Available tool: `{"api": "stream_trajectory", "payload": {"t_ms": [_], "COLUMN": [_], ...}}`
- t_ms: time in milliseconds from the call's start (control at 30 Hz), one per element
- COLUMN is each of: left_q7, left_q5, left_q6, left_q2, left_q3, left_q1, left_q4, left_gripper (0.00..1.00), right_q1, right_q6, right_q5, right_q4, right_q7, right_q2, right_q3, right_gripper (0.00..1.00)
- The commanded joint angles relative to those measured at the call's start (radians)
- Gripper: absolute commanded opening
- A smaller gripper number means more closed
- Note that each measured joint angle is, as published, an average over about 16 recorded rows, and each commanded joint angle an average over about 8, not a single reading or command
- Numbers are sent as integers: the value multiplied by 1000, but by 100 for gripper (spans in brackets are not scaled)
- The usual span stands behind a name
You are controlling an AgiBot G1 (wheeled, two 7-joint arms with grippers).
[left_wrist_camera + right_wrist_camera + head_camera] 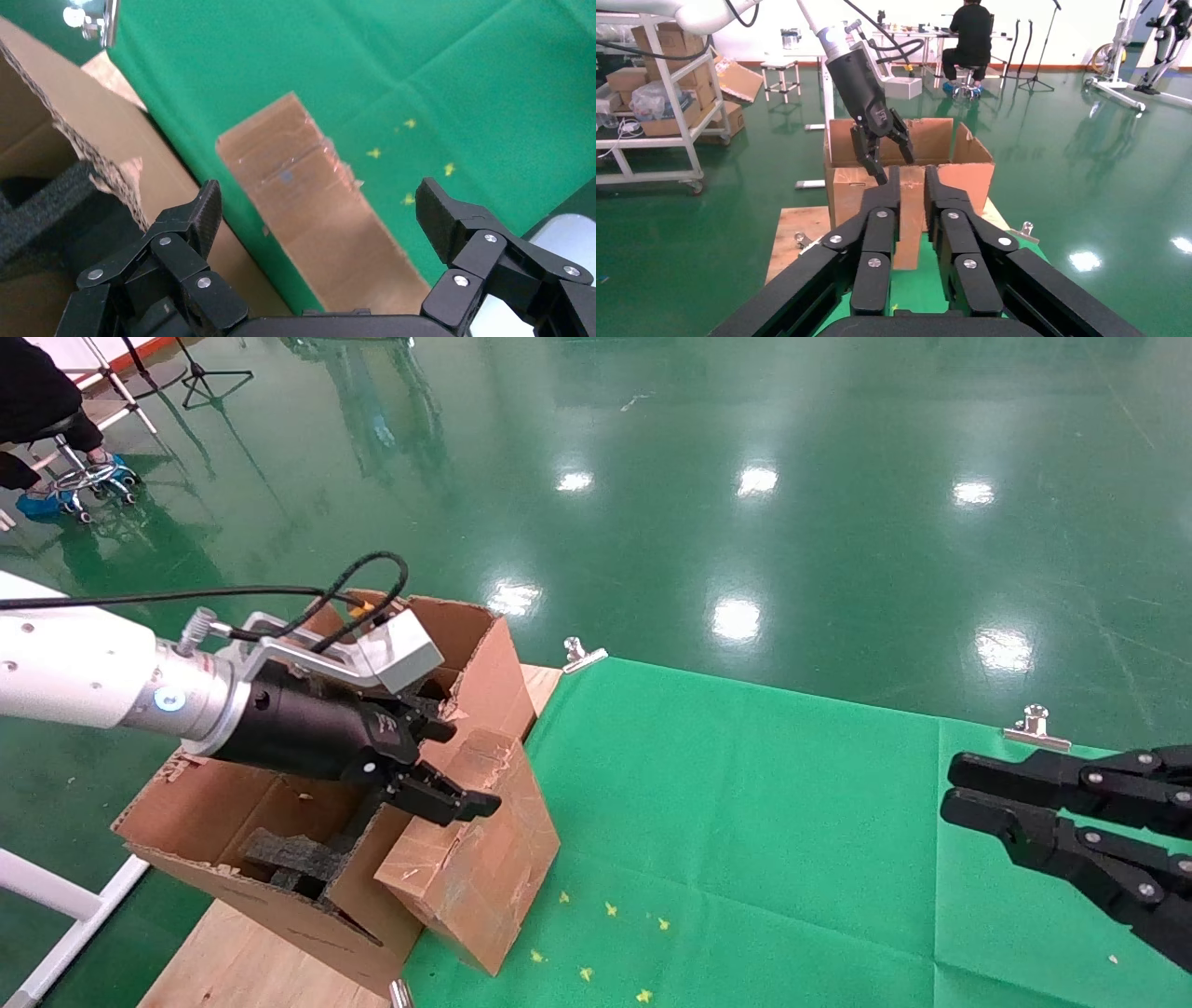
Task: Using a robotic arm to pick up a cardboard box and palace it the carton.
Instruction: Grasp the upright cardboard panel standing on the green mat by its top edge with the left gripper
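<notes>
The small scuffed cardboard box (475,859) rests on the green cloth, a small gap away from the outer wall of the carton (233,887). Black foam (289,859) lies inside the carton. My left gripper (447,770), on the white robotic arm (84,682), hovers open just above the box's upper end. In the left wrist view the box (316,210) lies between the wide-spread fingers (204,210), touching neither, with the carton (70,133) beside it. My right gripper (950,789) is parked at the right, its fingers a narrow gap apart with nothing between them.
A green cloth (745,822) covers the table, held by metal clips (582,654). Yellow specks (605,933) dot it near the box. A wooden board (251,961) lies under the carton. A person on a stool (47,430) sits far back left; shelves (659,91) stand beyond.
</notes>
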Motion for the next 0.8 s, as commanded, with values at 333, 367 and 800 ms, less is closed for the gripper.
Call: {"api": "stream_trajectory", "payload": {"t_ms": [333, 367, 800], "left_q7": [-44, -44, -44], "left_q5": [27, 28, 33], "left_q6": [17, 18, 23], "left_q2": [19, 19, 21], "left_q3": [66, 71, 86], "left_q1": [-1, -2, -10], "left_q4": [-2, -2, -2], "left_gripper": [100, 100, 0], "right_q1": [0, 0, 0], "right_q6": [0, 0, 0], "right_q5": [0, 0, 0], "right_q4": [0, 0, 0], "right_q7": [0, 0, 0], "right_q2": [0, 0, 0], "right_q3": [0, 0, 0], "right_gripper": [0, 5, 100]}}
